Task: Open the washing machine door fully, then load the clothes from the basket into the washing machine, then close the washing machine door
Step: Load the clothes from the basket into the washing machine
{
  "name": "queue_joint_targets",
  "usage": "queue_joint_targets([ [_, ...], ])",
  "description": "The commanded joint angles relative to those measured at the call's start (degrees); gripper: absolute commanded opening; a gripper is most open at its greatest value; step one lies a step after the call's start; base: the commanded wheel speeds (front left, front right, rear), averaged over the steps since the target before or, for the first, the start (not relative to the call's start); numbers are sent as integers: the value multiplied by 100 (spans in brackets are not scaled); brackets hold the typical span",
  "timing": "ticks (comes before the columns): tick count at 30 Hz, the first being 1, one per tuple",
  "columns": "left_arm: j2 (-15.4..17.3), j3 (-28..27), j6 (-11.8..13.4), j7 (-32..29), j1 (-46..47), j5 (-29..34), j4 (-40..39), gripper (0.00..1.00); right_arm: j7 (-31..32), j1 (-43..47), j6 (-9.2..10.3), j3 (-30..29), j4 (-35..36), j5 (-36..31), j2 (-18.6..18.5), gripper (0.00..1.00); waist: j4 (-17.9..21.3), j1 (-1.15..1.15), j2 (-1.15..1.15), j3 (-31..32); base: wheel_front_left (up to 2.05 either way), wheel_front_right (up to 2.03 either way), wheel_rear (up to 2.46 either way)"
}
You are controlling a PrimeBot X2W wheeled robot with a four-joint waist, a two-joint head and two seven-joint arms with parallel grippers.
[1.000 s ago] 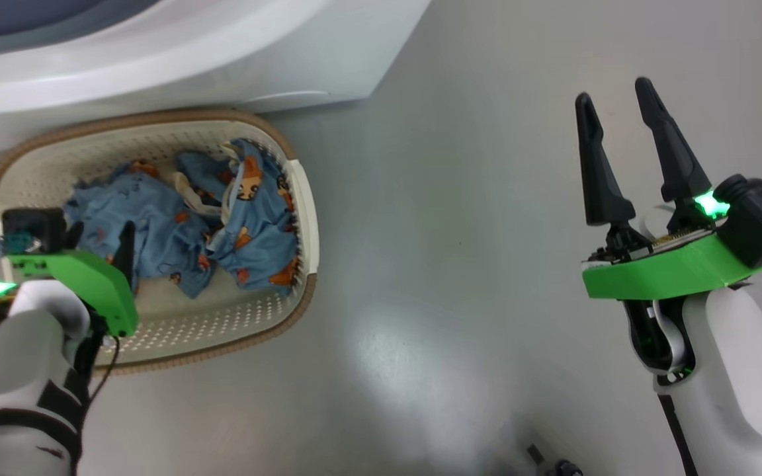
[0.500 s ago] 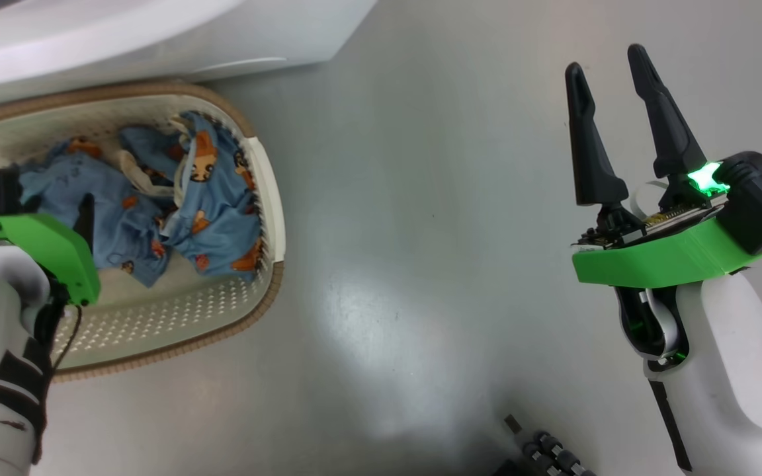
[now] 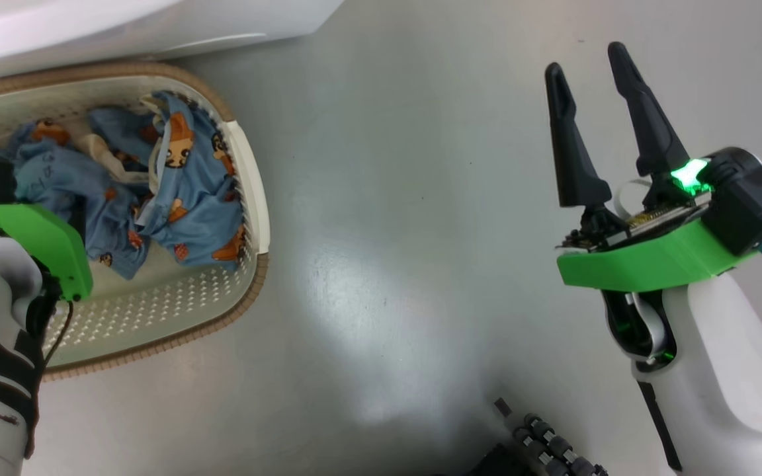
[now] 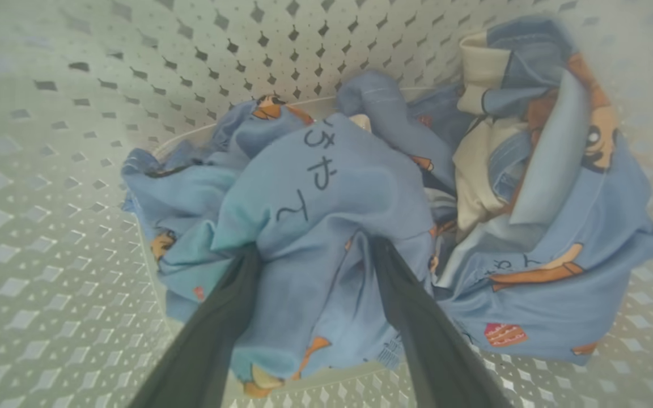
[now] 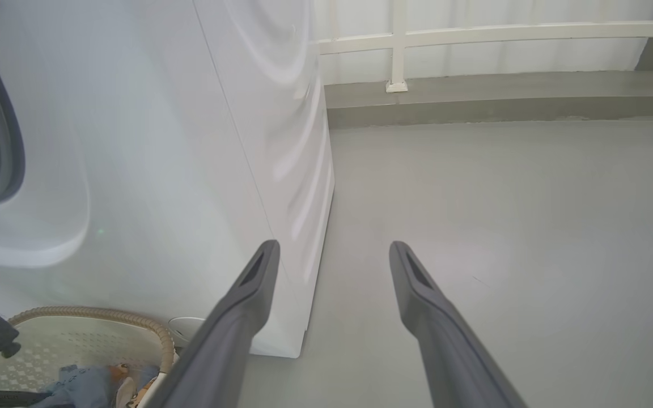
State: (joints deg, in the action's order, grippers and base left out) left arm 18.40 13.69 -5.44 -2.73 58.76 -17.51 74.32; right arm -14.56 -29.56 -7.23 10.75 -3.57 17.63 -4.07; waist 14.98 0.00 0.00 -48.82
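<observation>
clothes (image 4: 326, 204): crumpled soft blue fabric, heaped in basket (image 3: 253, 198) | basket: perforated cream plastic, brown rim, just beside washing machine (image 5: 151, 141) | left end effector (image 4: 312, 246): spread wide astride a fold, not clamped | right end effector (image 3: 585, 58): wide open, empty, over smooth open floor (image 3: 387, 264)

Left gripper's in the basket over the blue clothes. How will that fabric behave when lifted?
Likely floppy: the clothes lie crumpled in soft folds, so they should dangle below the left gripper. Probably light: the fabric looks thin. The garments overlap in the basket, so lifting one may drag the other.
</observation>
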Motion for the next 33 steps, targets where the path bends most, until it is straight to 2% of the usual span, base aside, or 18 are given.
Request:
queue_joint_targets([
  [1,209,-47,-9,-22,-96,19,-37,100,-44,39,-25,85,158,-53,9,100,12,0,0,-17,0,0,0],
  [4,225,-5,-29,-101,-96,13,-37,100,-44,4,-25,119,180,-59,-2,100,27,0,0,-53,0,0,0],
  [5,227,6,-34,-120,-95,8,-37,93,-44,-6,-25,127,190,-62,-6,100,31,0,0,-60,0,0,0],
  [7,228,38,-50,-155,-91,6,-37,42,-44,-21,-25,141,213,-69,-13,100,37,0,0,-76,0,0,0],
  [9,228,64,-62,-165,-79,1,-37,5,-44,-29,-25,144,225,-74,-21,100,34,0,0,-81,0,0,0],
  [10,222,70,-70,-167,-75,-11,-37,0,-44,-32,-25,142,227,-75,-25,100,30,0,0,-81,0,0,0],
  [16,138,54,-109,13,-127,-133,-37,0,-44,0,-25,107,208,-108,-30,100,-56,0,0,58,0,0,0],
  [20,37,-80,-128,381,-211,-333,-37,0,-44,31,-25,51,174,-101,-32,100,-162,0,0,280,0,0,0],
  [33,-423,-247,-201,1563,-913,-939,-129,0,-44,432,-25,-59,-60,-43,-178,100,-602,0,0,1485,0,0,0],
])
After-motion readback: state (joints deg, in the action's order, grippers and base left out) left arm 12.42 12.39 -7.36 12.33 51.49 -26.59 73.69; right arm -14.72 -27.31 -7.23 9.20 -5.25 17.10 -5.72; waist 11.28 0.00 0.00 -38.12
